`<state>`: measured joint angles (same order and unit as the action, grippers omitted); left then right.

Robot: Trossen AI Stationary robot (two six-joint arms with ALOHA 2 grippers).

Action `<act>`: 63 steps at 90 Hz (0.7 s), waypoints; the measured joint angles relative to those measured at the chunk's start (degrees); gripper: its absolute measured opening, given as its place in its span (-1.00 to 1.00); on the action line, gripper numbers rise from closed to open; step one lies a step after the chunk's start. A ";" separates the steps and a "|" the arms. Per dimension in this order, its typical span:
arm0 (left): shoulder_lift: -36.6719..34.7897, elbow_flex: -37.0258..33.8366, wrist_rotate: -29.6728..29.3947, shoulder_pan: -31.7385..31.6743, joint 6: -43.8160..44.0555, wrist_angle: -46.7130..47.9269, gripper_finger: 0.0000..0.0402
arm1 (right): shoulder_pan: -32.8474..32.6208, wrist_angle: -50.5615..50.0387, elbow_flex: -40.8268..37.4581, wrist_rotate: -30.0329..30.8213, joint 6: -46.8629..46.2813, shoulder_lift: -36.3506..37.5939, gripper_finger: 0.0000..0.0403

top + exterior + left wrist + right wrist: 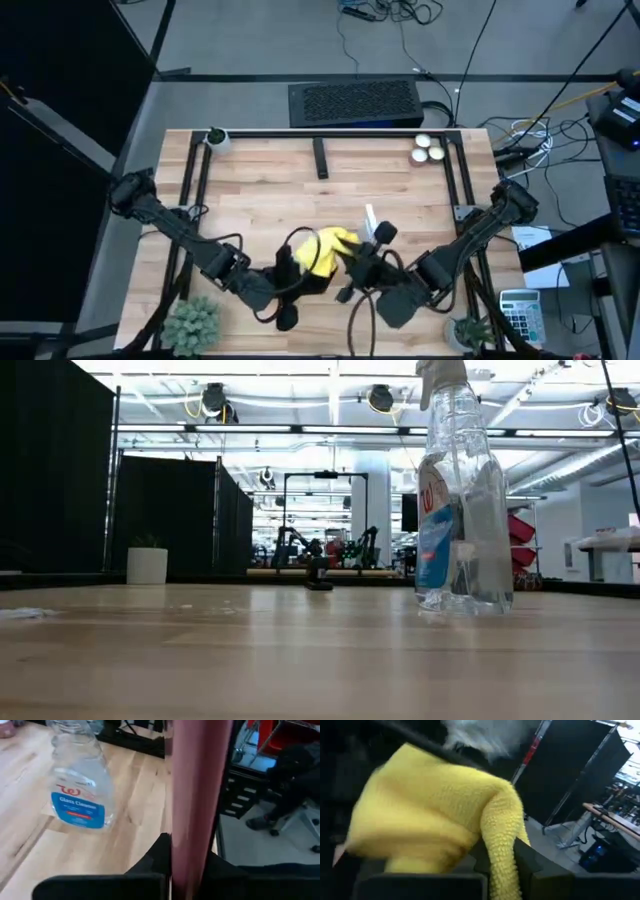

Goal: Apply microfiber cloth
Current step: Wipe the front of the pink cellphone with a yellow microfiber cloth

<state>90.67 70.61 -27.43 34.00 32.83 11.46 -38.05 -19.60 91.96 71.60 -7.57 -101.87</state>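
The microfiber cloth (326,250), bright yellow and bunched, is near the table's front middle, with my right gripper (352,262) shut on it. It covers the left and middle of the right wrist view (430,815). My left gripper (287,268) sits just left of the cloth, shut on a thin flat slab (197,785) that looks dull pink and stands edge-on in the left wrist view. A clear spray bottle with a blue label (370,218) stands upright on the table just beyond the cloth, also in the low view (462,490). Neither gripper shows in the low view. My left gripper pinches the slab's two flat faces (195,855) between its fingers (150,867). The slab runs lengthwise out past the fingertips. What its far end touches lies outside the frame. My right gripper pinches a rounded fold of the cloth (502,835) between its two fingers (530,865). Most of the cloth bulges out beyond the fingertips against something dark in front of it. I cannot tell whether any of it lies on the table.
Small green plants stand at the front left (192,322) and front right (470,330) corners, and a potted one at the far left (216,137). White round things (428,148) and a black bar (321,158) lie at the far side. Black rails frame the table.
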 joint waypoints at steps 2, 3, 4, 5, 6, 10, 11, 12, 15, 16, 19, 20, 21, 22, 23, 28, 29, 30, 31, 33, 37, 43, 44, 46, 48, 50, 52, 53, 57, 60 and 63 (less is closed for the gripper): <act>0.00 0.00 0.01 -0.01 -0.19 0.32 -0.96 | -0.31 -0.07 -0.01 0.40 -0.41 -0.53 -0.92; 0.00 0.00 0.03 0.00 -0.27 0.47 -0.96 | -0.47 -0.12 -0.02 0.51 -0.57 -0.72 -0.92; 0.00 -0.02 0.09 0.00 -0.31 0.50 -0.96 | -0.65 -0.14 -0.02 0.55 -0.74 -0.92 -0.92; 0.02 -0.03 0.09 0.03 -0.32 0.51 -0.96 | -0.84 -0.12 -0.02 0.58 -0.88 -1.09 -0.92; 0.05 -0.04 0.08 0.06 -0.32 0.51 -0.96 | -1.03 -0.08 -0.02 0.60 -0.97 -1.23 -0.92; 0.11 -0.04 0.18 0.15 -0.35 0.58 -0.96 | -1.83 0.17 -0.02 1.65 -0.91 -1.82 -0.92; 0.11 -0.04 0.32 0.15 -0.42 0.63 -0.96 | -2.03 0.18 -0.02 2.10 -0.84 -1.93 -0.92; 0.11 -0.04 0.49 0.15 -0.52 0.66 -0.96 | -2.32 0.13 -0.02 2.73 -0.68 -2.01 -0.92; 0.07 -0.04 0.89 0.13 -0.82 0.64 -0.96 | -3.19 -0.05 -0.02 4.49 -0.31 -2.15 -0.92; 0.07 -0.04 0.91 0.10 -0.82 0.61 -0.96 | -3.49 -0.08 -0.03 5.02 -0.22 -2.18 -0.92; 0.07 -0.04 0.90 0.05 -0.82 0.74 -0.96 | -4.35 -0.11 -0.04 6.71 -0.11 -2.13 -0.92; 0.07 -0.04 0.89 0.04 -0.82 0.82 -0.96 | -4.62 -0.15 -0.04 7.29 -0.08 -1.99 -0.92; 0.07 -0.04 0.87 0.02 -0.81 0.85 -0.96 | -4.90 -0.20 -0.04 7.80 0.02 -1.86 -0.92; 0.07 -0.04 0.85 0.01 -0.79 0.87 -0.96 | -5.19 -0.27 -0.04 8.24 0.20 -1.72 -0.92; 0.07 -0.04 0.83 0.00 -0.78 0.88 -0.96 | -5.44 -0.29 -0.04 8.55 0.38 -1.53 -0.92; 0.04 -0.04 0.36 -0.01 -0.58 0.88 -0.96 | -6.75 -0.25 -0.04 9.96 1.46 -0.52 -0.92; 0.03 -0.04 0.25 -0.02 -0.57 0.88 -0.96 | -7.00 -0.25 -0.04 10.26 1.64 -0.31 -0.92; 0.01 -0.04 0.19 -0.03 -0.57 0.89 -0.96 | -7.25 -0.25 -0.04 10.54 1.82 -0.11 -0.92; 0.00 -0.04 0.17 -0.03 -0.58 0.90 -0.96 | -7.54 -0.25 -0.04 10.71 2.00 0.05 -0.92; -0.03 -0.04 0.18 -0.09 -0.79 0.87 -0.96 | -8.15 -0.25 -0.04 10.78 2.37 0.35 -0.92; -0.04 -0.04 0.66 -0.13 -2.02 0.86 -0.96 | -9.28 -0.32 -0.04 8.79 3.62 0.78 -0.92; -0.07 -0.04 1.62 -0.12 -2.79 0.90 -0.96 | -11.05 -0.41 -0.04 1.71 4.28 0.96 -0.92; -0.07 -0.04 1.63 -0.11 -2.79 0.90 -0.96 | -11.25 -0.42 -0.04 0.64 4.00 0.95 -0.92; -0.07 -0.04 1.62 -0.11 -2.78 0.89 -0.96 | -11.65 -0.45 -0.04 -1.32 3.27 0.90 -0.92; -0.07 -0.04 1.61 -0.11 -2.77 0.83 -0.96 | -11.99 -0.41 -0.04 -2.59 2.20 0.66 -0.92; -0.07 -0.04 1.61 -0.11 -2.75 0.73 -0.96 | -12.16 -0.32 -0.04 -3.25 0.99 0.36 -0.92; -0.07 -0.04 1.61 -0.12 -2.75 0.49 -0.96 | -12.19 -0.30 -0.04 -3.56 -0.10 0.03 -0.92; -0.07 -0.04 1.61 -0.13 -2.75 0.35 -0.96 | -12.18 -0.30 -0.04 -3.61 -0.54 -0.16 -0.92; -0.07 -0.04 1.62 -0.19 -3.06 -0.50 -0.96 | -11.76 -0.28 -0.04 -3.41 -1.73 -1.05 -0.92; -0.07 -0.04 1.61 -0.26 -3.24 -1.35 -0.96 | -11.04 -0.23 -0.04 -3.03 -2.11 -1.85 -0.92; -0.07 -0.04 1.59 -0.33 -3.48 -2.26 -0.96 | -10.12 0.08 -0.04 -2.93 -2.16 -2.75 -0.92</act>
<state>90.61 70.57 -25.85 33.67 29.36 9.20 -48.17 -19.53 91.92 68.67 -9.74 -104.62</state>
